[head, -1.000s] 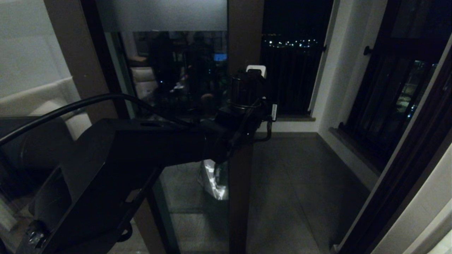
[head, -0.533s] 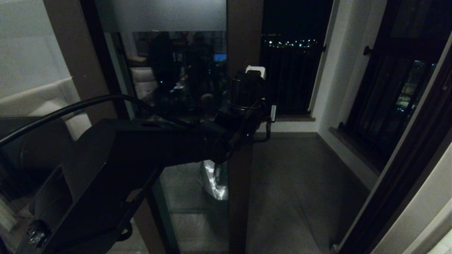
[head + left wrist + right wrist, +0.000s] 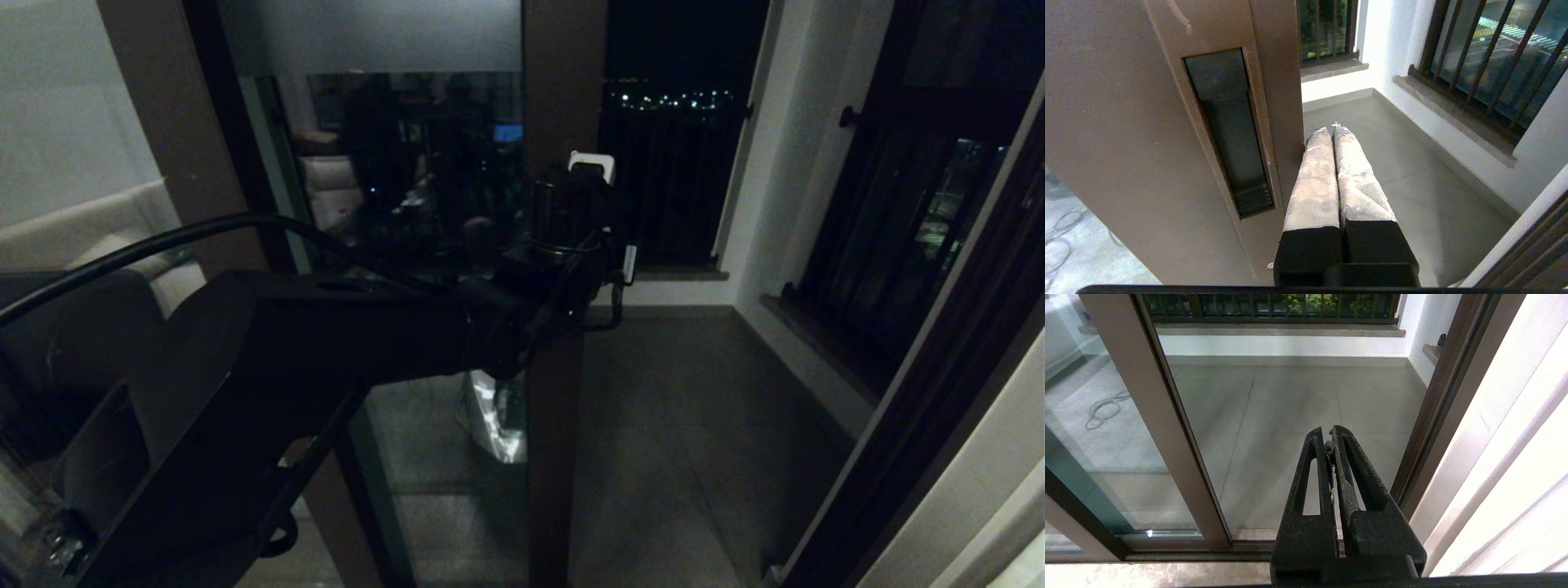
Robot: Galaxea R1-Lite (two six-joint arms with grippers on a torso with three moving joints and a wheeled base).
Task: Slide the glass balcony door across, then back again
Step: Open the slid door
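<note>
We read this as the sliding step itself. The left claw (image 3: 1333, 130), its fingers pressed together and holding nothing, sits against the free edge of the door (image 3: 563, 98) at the centre of the head view; in the wrist view its tips lie just beside the stile, right of the handle slot (image 3: 1229, 130). Whether the door is going out or coming back we cannot tell. The opening to the balcony floor (image 3: 686, 425) fills the right half of the head view.

We judge that the next move calls for a steady sideways push along the track, with the tips kept on the stile edge so they do not slip off onto the glass or past the frame.

The door is a tall glass panel in a dark brown frame, with a frosted band (image 3: 367, 33) across the top of the frame and dim reflections below it. The slot is a narrow dark recess running lengthwise in the stile.

The right claw (image 3: 1329, 435), closed and empty, hangs low before the door sill, idle.
</note>
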